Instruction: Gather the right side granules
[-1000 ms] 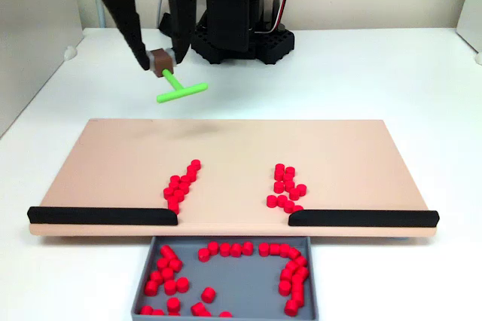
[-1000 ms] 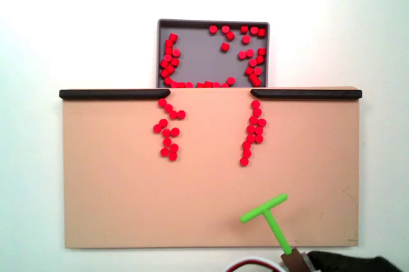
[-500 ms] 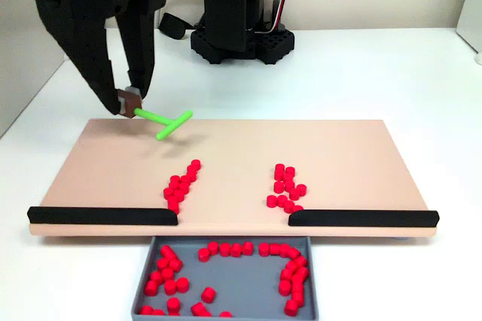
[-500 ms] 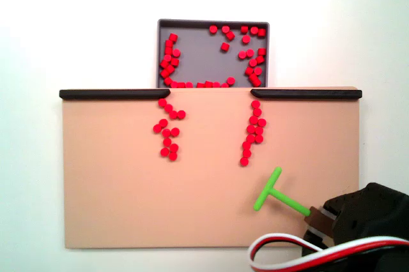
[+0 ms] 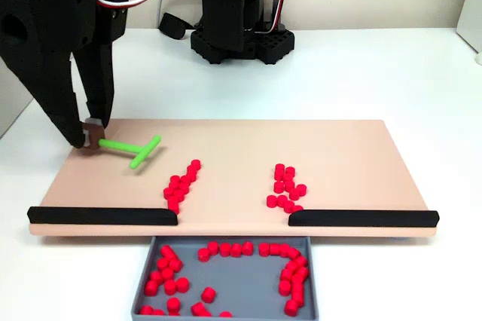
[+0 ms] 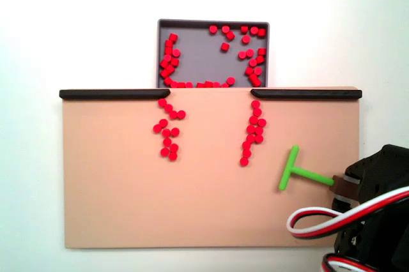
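Fixed views frame the same table from opposite ends, and in the one facing the arm's base the nearest thing is a grey tray [image 5: 141, 295] holding many red pellets, sitting just below the front edge of a tan board [image 5: 226, 140]. Along that front edge lie 2 black bars [image 5: 102, 215], 1 at each end, with a gap between them above the tray. Just behind the gap, 2 short lines of granules [image 5: 285, 188] rest on the board: in this view 1 line on the right touches the inner end of the right bar, and the other on the left [image 5: 181, 184] slants toward the left bar. Farther back and to the left, a green T-shaped stick [image 5: 132, 149] lies low over the board, its crossbar pointing toward the left line of pellets but well apart from it. The gripper [image 5: 92, 140] is clamped on a small brown block at the stick's stem end, near the board's left edge. In the other fixed view the same stick [image 6: 297, 172] appears on the right side, its crossbar near the right-hand line of granules [image 6: 252, 131]. Behind the board stands the arm's black base [image 5: 237, 12].
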Controlling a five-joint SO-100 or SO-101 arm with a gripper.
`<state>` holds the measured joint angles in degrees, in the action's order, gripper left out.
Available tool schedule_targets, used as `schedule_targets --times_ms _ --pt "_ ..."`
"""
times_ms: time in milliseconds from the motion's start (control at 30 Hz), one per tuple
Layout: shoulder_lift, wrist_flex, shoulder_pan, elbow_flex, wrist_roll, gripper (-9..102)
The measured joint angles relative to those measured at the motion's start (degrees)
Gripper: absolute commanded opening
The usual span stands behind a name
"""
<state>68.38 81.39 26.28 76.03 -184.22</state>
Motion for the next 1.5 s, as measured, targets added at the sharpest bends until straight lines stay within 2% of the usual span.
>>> schedule_targets --times_ms 633,1500 --pt "-8.0 0.26 -3.08 -9.05 0.0 1" --pt "-9.76 0.18 -6.59 -10.55 0.0 2"
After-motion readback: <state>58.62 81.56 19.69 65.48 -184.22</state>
